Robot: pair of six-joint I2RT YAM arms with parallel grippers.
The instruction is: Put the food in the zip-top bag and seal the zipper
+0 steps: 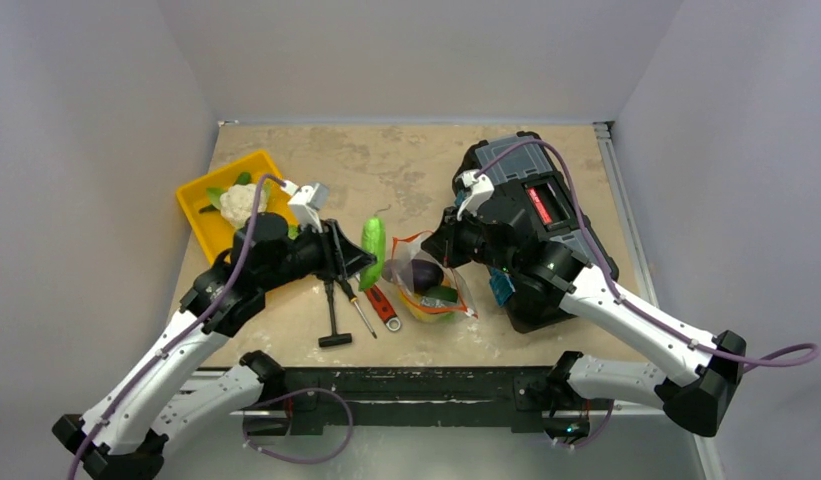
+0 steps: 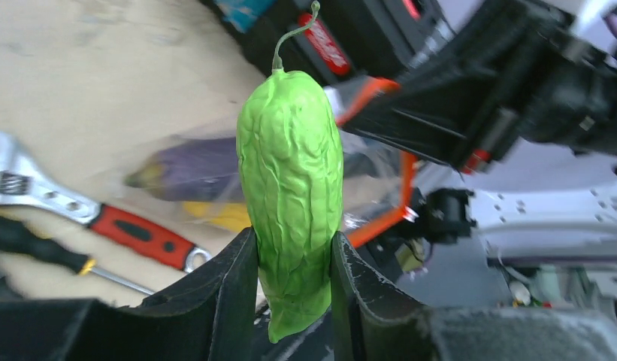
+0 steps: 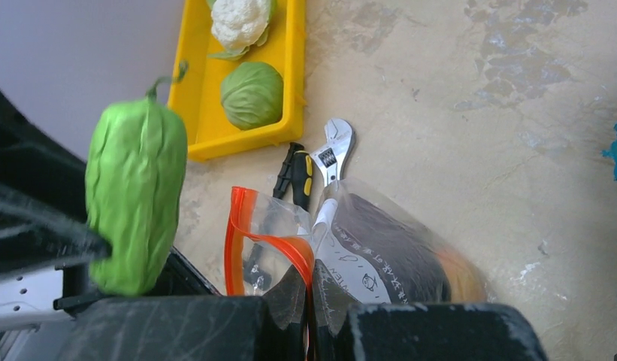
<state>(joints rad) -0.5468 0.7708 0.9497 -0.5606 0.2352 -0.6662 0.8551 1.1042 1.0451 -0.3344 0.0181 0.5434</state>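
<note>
1. Held in the left gripper, fingers partway shut on its fat end: a bumpy gourd; up off the table, thin curly stem pointing away from the fingers; just left of the bag.
2. Pinched in the right gripper, fingers tight together: the top edge of the bag, right by the zipper; red-orange strip bent in a loop, mouth gaping toward the gourd.
3. Inside the bag, down on the table: a dark eggplant, a yellow piece under it, a green piece beside it.
4. Flat on the table, just left of the bag: a red-handled wrench; next to that, a screwdriver.
5. Far left, well apart from the bag: a yellow tray; in it, a white cauliflower and a round cabbage.
6. Under the right arm: a black case.
</note>
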